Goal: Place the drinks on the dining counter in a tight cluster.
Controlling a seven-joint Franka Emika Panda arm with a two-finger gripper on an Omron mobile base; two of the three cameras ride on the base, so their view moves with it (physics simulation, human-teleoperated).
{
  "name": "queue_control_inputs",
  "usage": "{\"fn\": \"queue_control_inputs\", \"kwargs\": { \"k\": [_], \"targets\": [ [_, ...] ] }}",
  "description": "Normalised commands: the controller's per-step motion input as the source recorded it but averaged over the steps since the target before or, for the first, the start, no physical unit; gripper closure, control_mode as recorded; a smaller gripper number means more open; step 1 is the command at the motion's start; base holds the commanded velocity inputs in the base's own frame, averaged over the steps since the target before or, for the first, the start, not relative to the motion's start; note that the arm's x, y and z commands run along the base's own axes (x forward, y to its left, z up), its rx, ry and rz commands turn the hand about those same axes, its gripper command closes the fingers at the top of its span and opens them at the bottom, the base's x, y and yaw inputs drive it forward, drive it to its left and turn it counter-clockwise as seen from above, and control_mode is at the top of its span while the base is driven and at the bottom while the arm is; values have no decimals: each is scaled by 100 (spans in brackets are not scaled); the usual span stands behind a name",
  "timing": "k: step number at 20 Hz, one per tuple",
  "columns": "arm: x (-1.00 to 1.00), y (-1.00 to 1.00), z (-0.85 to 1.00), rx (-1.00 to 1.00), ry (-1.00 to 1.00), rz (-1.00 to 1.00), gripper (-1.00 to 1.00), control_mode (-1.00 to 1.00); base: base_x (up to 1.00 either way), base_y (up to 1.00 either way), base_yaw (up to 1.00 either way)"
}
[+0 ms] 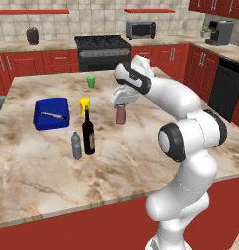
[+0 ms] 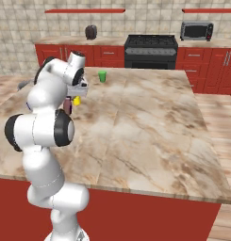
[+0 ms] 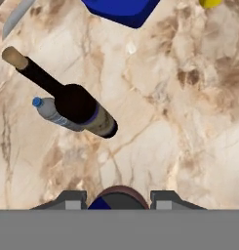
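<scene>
Beige-brown veined marble surface (image 1: 140, 161): my gripper (image 1: 121, 103) is clamped on the short maroon can (image 1: 121, 115) mid-surface; the tall dark glass wine bottle (image 1: 88, 133) stands close beside the small grey plastic bottle (image 1: 76, 145) nearby.

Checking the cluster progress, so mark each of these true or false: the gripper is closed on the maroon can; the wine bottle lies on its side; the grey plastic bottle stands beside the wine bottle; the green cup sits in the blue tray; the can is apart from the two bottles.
1. The gripper is closed on the maroon can. True.
2. The wine bottle lies on its side. False: it stands upright on the dining counter.
3. The grey plastic bottle stands beside the wine bottle. True.
4. The green cup sits in the blue tray. False: it stands on the counter beyond the tray.
5. The can is apart from both bottles. True.
</scene>
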Motion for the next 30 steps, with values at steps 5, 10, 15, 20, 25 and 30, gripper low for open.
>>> {"fn": "queue_control_inputs", "kwargs": {
  "k": [5, 10, 15, 20, 25, 30],
  "targets": [
    [4, 18, -60, 0, 0, 0, 100, -100, 0, 0, 0],
    [-1, 16, -70, 0, 0, 0, 100, -100, 0, 0, 0],
    [0, 24, -52, 0, 0, 0, 100, -100, 0, 0, 0],
    [13, 23, -46, 0, -6, 0, 100, -100, 0, 0, 0],
    [17, 6, -27, 0, -8, 0, 100, -100, 0, 0, 0],
    [27, 4, -7, 0, -9, 0, 100, -100, 0, 0, 0]
  ]
}}
